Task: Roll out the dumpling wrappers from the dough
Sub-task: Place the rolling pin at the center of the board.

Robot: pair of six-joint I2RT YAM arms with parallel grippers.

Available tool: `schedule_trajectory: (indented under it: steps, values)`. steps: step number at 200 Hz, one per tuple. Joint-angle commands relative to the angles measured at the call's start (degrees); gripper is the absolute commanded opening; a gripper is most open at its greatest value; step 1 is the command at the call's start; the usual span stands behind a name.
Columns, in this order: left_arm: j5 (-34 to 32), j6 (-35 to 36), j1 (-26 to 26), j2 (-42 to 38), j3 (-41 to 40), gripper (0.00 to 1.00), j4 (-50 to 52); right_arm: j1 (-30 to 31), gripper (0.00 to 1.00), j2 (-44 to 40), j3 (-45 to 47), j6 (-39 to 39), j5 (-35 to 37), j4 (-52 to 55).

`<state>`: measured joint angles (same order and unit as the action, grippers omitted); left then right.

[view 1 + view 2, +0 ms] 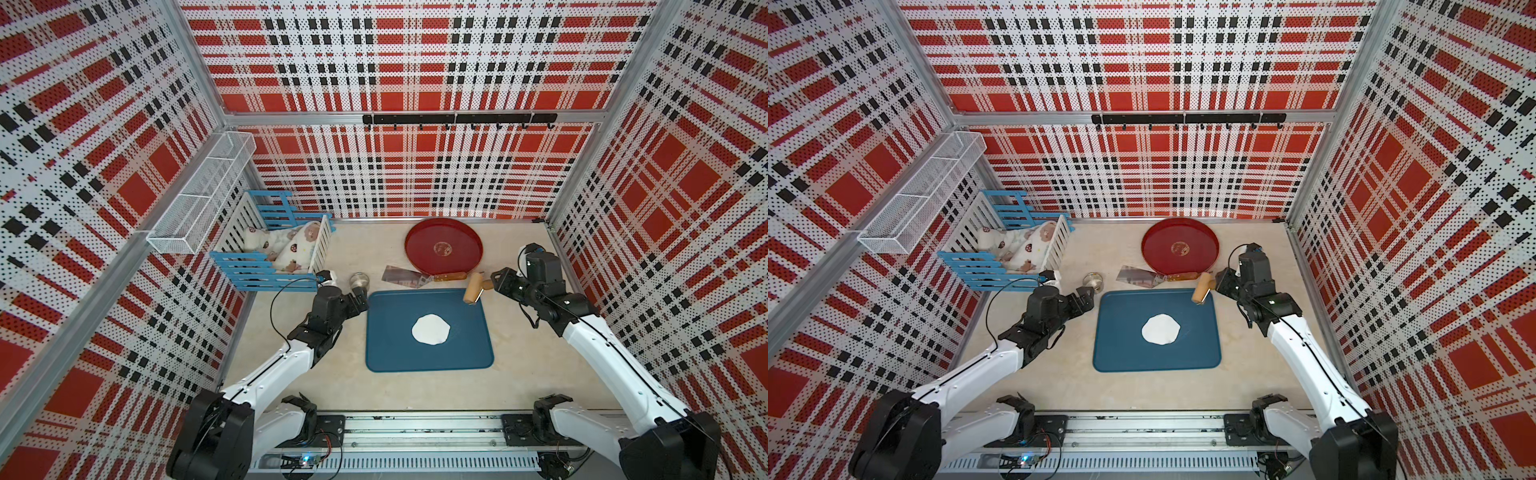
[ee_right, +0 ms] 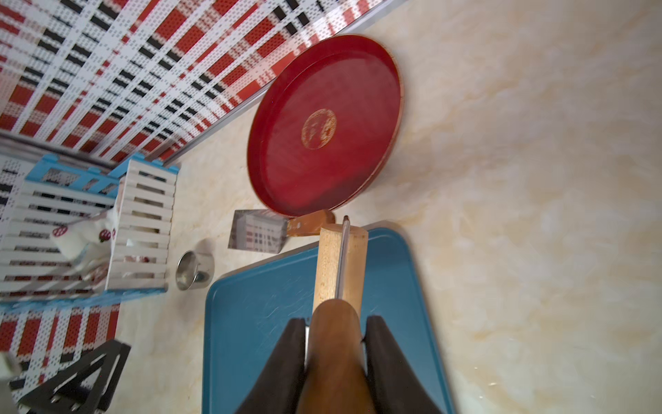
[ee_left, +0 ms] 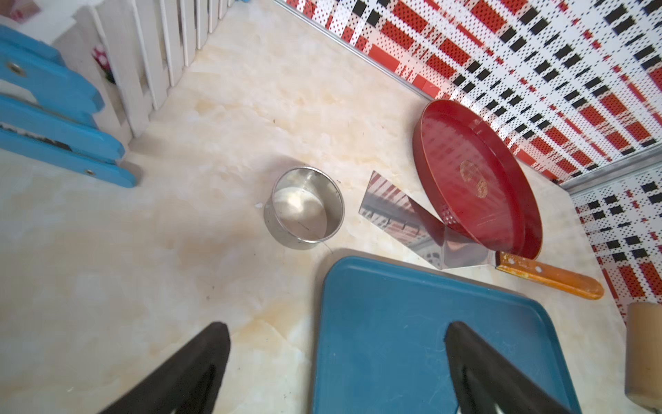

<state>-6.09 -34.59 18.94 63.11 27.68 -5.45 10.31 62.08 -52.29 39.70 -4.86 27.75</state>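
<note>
While the dough lay flat, thin and a little ragged at the edge in the middle of the tray, nothing touched it, and no cut wrappers showed anywhere. That central spot left you blue margin on every side, which looked like room for a roller pass or a cutter.

You were moving the roller over the tray's far right corner, well apart from the dough. Your right gripper was pinching its dark handle, with the pale drum pointing away toward the plate. Whether the drum rested on the tray I could not tell. Keeping it off to the side seemed meant to clear the dough without letting go of the tool.

Your left gripper hung with its fingers spread wide and empty above the tray's far left corner. The cup stood mouth-up on the table just beyond it, and I judged that you were lined up to take it for cutting rounds. The scraper lay idle between cup and plate.
</note>
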Motion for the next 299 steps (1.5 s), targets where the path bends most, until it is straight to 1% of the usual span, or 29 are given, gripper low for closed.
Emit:
schedule_trajectory:
  steps: [1,22,51,79,115,169,214,221,240,258,277,299]
  values:
    - [-1.06,-1.15,-0.39,-0.97,-0.74,0.98,-0.43,-5.84,0.00,-0.58,1.30,-0.94,-3.32,-1.52]
    - [-0.27,-1.86,-0.39,-0.26,-1.84,0.98,-2.08,-10.13,0.00,1.93,2.63,-0.45,-5.57,-4.85]
    - [-1.17,-1.72,-0.39,0.35,-2.19,0.98,-2.20,-13.10,0.00,6.98,2.36,0.38,-7.88,-10.02]
    - [-2.17,-1.36,-0.70,-0.33,-2.49,0.98,-2.37,-13.80,0.00,11.46,0.45,0.87,-8.41,-12.91]
    - [-1.81,-1.90,-0.92,0.37,-3.85,0.98,-5.03,-15.05,0.00,16.10,-1.03,2.17,-6.13,-17.73]
    - [-1.55,-2.06,-1.01,2.53,-4.22,0.98,-6.53,-16.71,0.00,25.37,-5.06,4.70,-7.85,-23.56]
    - [-1.54,-2.33,-1.01,2.59,-4.97,0.98,-7.16,-18.36,0.00,28.13,-2.71,8.45,-7.65,-28.76]
    - [-1.41,-2.33,-1.01,2.54,-5.03,0.98,-7.22,-18.49,0.03,28.12,-2.31,8.48,-8.03,-29.06]
    - [-1.48,-2.41,-1.01,2.32,-5.26,0.98,-7.30,-18.73,0.18,28.01,-1.37,7.77,-8.73,-28.42]
    - [-1.35,-2.50,-1.01,2.11,-5.54,0.98,-7.78,-18.88,0.27,27.20,0.42,7.31,-8.76,-27.99]
    - [-1.12,-2.55,-1.01,1.93,-5.62,0.98,-7.95,-19.18,0.33,26.22,2.84,7.04,-8.59,-27.75]
    - [-0.95,-2.59,-1.01,1.37,-5.80,0.98,-7.83,-19.75,0.39,25.37,5.86,6.81,-8.67,-27.65]
